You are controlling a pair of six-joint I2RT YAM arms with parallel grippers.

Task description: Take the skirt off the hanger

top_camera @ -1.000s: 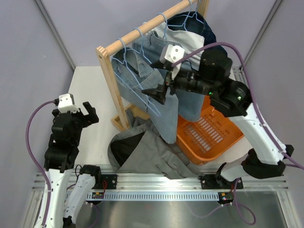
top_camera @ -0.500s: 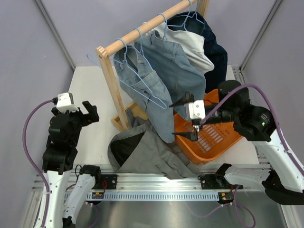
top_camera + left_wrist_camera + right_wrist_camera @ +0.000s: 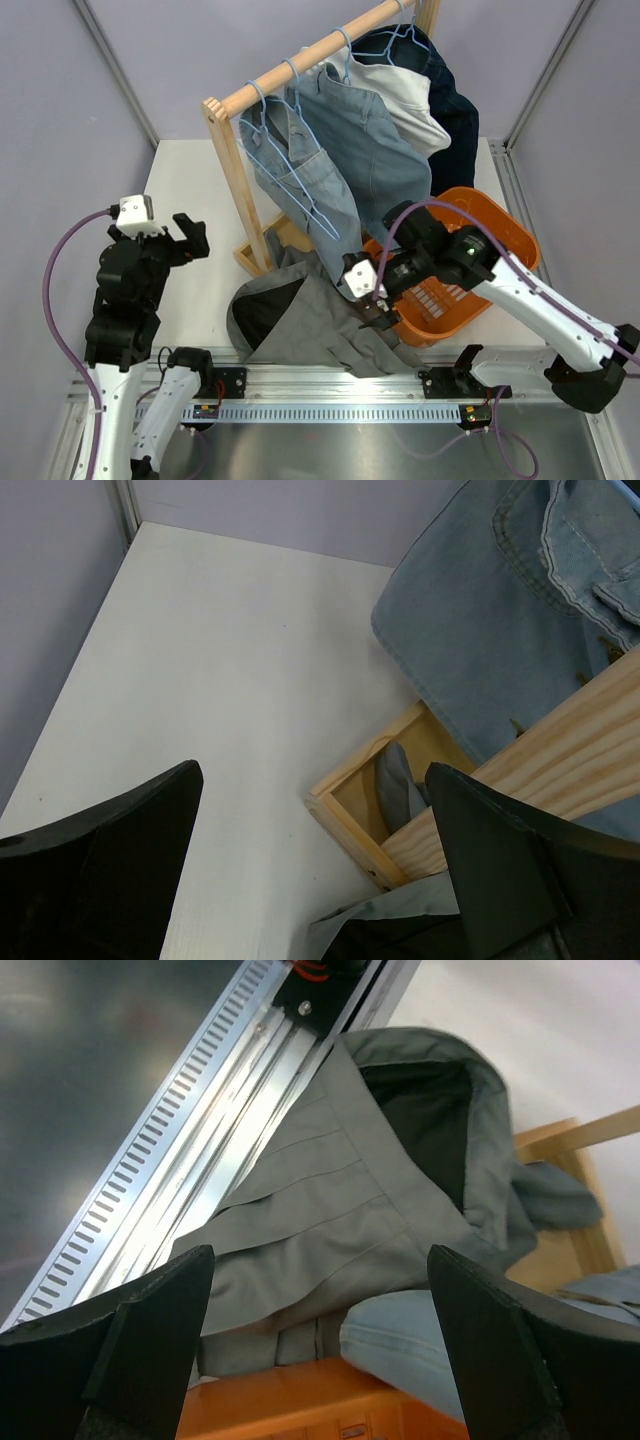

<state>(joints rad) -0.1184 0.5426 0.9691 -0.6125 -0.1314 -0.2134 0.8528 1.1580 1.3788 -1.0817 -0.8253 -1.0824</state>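
- Looking at the top view first: your skirt is heaped on the worktop at its near edge, between the foot of the wooden rack and the orange basket. The dark lining shows at its left end.
- Nothing grey hangs on the rail. The light-blue hangers up there sit with the denim and a pale garment. I'd call the removal basically done, though I can't tell if a wire is buried in the heap.
- Same view, your right gripper is moving down, still well above the skirt's right end, just beside the basket. The jaws are spread wide with nothing between them. The left gripper is up over the left side of the worktop, well apart from everything, also wide and empty.
- Left wrist view: the fingers are far apart and frame bare worktop and the rack's foot. A bit of grey cloth pokes through the foot's frame and denim hangs above. It holds and touches nothing.
- Right wrist view: pleats and dark lining lie straight below the spread fingers, with the basket's rim and a denim hem at the bottom. I see no contact.
- Next move, my guess: if you want the skirt tidier, come down on a raised fold and pinch it, keeping clear of the denim hem. Otherwise just back off.
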